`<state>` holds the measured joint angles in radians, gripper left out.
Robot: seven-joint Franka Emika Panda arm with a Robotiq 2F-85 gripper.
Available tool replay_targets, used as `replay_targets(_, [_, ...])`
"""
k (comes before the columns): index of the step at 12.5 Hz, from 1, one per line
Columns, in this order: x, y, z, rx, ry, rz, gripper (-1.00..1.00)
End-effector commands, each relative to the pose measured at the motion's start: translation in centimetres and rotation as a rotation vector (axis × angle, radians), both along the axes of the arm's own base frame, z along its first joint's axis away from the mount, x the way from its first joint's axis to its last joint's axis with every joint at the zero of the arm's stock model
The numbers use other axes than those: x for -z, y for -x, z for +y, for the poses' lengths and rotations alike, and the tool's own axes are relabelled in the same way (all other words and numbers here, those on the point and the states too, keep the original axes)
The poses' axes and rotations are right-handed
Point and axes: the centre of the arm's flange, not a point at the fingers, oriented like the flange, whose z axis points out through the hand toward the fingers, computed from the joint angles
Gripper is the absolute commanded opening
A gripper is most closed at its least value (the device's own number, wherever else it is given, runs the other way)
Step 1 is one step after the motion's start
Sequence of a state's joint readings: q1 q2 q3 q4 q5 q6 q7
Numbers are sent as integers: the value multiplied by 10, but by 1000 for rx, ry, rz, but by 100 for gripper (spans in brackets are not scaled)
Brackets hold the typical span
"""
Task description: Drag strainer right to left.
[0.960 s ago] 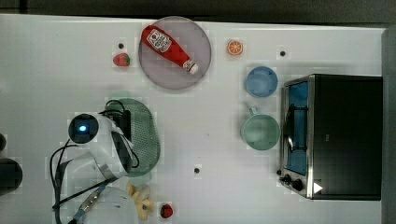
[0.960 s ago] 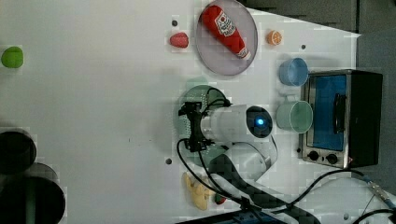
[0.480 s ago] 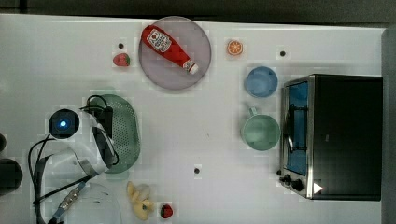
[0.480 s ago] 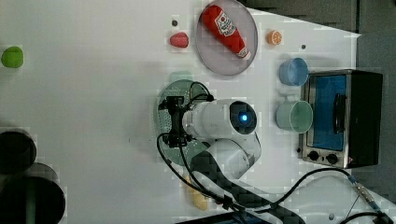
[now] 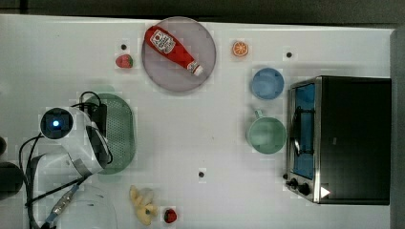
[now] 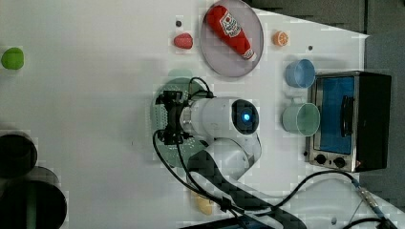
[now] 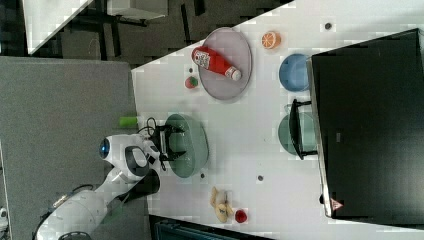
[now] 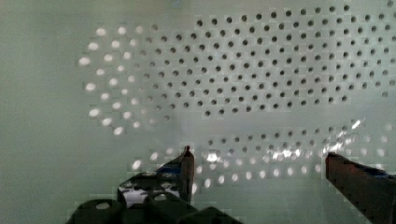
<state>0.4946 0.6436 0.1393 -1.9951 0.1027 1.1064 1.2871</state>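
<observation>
Top view: toaster oven (image 5: pixel 351 138) occupies the top view's right edge. Strainer (image 5: pixel 119 131) lies well apart toward the top view's left, under the arm. Gripper (image 8: pixel 259 161) sits inside the strainer, fingers (image 8: pixel 187 165) spread wide, gripping nothing.

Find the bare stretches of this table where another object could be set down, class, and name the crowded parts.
Free: the middle, between the strainer and the mug; also the top view's upper left, beyond the strawberry. Crowded: around the plate, and the bowl and mug beside the oven.
</observation>
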Motion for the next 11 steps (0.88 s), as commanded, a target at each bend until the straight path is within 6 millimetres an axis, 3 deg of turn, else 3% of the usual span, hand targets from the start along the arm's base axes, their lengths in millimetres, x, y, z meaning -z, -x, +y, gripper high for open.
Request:
replay_targets(1, [-5,24,47,35,-35,28,100])
replay_targets(5, [-6,25,73,61,-57,21,100])
replay_targets(8, [-17,25,69,-39,-16,8,100])
replay_targets(10, [-55,9,53,-142,17,-36,100])
replay_targets(11, [-84,-3,40,-205,30,-59,100])
